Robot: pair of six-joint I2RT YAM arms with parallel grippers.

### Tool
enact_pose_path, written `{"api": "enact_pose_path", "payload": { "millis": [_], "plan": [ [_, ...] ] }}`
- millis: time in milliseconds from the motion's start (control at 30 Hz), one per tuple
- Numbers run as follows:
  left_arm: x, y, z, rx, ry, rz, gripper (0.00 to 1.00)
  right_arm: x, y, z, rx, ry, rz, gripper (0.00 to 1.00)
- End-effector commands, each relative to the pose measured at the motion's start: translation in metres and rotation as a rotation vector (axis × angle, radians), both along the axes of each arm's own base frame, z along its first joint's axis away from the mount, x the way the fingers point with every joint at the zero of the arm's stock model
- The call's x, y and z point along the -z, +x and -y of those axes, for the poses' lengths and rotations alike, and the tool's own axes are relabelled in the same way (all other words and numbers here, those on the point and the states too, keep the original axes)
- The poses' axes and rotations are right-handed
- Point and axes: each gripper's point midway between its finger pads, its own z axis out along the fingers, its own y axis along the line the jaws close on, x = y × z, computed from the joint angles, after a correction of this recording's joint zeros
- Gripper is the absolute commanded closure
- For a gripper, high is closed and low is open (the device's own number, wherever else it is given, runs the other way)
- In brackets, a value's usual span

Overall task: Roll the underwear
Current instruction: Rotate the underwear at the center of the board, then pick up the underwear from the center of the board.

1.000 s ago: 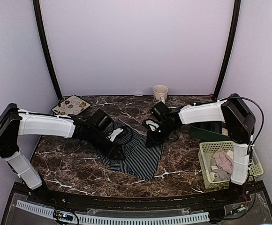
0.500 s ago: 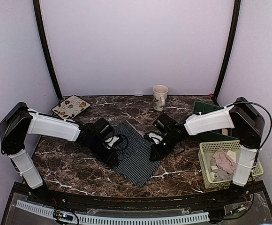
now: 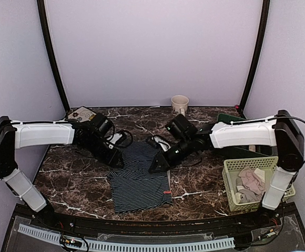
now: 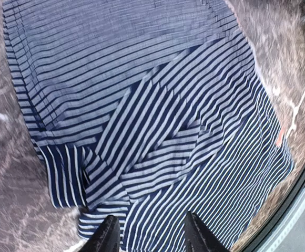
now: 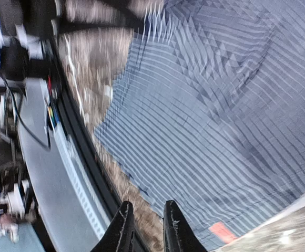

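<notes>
The dark navy striped underwear (image 3: pixel 139 179) lies spread flat on the marble table, near the front middle. It fills the left wrist view (image 4: pixel 158 105) and the right wrist view (image 5: pixel 221 131), where its small red label shows. My left gripper (image 3: pixel 119 161) hovers at the middle of its left edge, jaws apart and empty (image 4: pixel 151 233). My right gripper (image 3: pixel 154 168) hovers over its middle, right of centre, jaws slightly apart with nothing between them (image 5: pixel 146 228). The dusty pink underwear (image 3: pixel 250 179) lies in the basket at the right.
A pale green basket (image 3: pixel 230 167) stands at the front right, with a dark green tray (image 3: pixel 235 150) behind it. A beige mug (image 3: pixel 180 103) stands at the back middle. A patterned tile (image 3: pixel 80 114) lies at the back left. The table's front edge runs just below the garment.
The striped underwear has been drawn toward the front edge and now lies flat and squarer. Both grippers have let go of it; the left is by the middle of its left edge, the right over its middle.
</notes>
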Motion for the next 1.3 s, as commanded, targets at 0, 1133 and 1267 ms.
{"api": "enact_pose_path", "payload": {
  "millis": [0, 1133, 1267],
  "plan": [
    [-0.011, 0.017, 0.010, -0.001, -0.061, 0.014, 0.55, -0.007, 0.067, 0.009, 0.135, 0.001, 0.124, 0.79],
    [0.001, 0.205, -0.020, -0.137, -0.335, 0.018, 0.44, 0.075, 0.234, 0.064, 0.274, -0.161, 0.126, 0.61],
    [0.011, 0.212, -0.015, -0.125, -0.344, -0.005, 0.44, 0.078, 0.236, 0.065, 0.279, -0.149, 0.112, 0.76]
  ]
}}
